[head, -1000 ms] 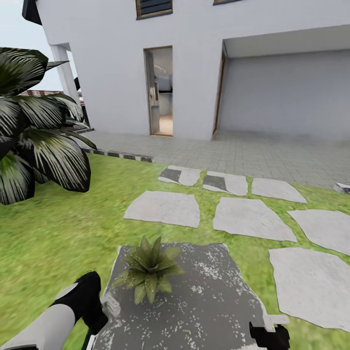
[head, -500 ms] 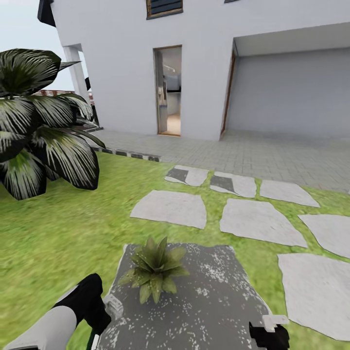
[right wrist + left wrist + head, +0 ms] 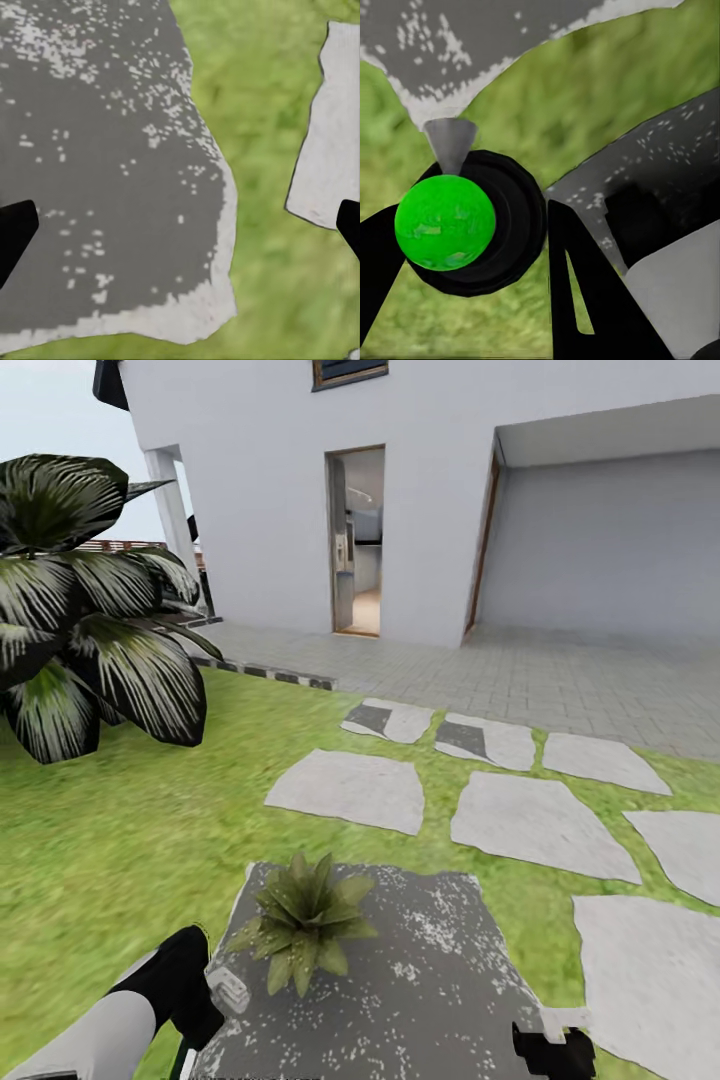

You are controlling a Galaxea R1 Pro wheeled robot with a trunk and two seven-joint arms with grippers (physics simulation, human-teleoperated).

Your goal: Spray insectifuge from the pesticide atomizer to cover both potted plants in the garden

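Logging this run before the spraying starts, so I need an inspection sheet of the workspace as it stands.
Surface: dark grey stone slab set in the lawn.
Job's things: one potted plant on the slab; pesticide atomizer between the left gripper's fingers.
Clutter: nothing seen.
Grippers: left gripper shut on the atomizer; right gripper open over the slab's edge.
Cables: nothing seen.
Surroundings: pale stepping stones, large dark palm-like plant, white house with an open doorway.
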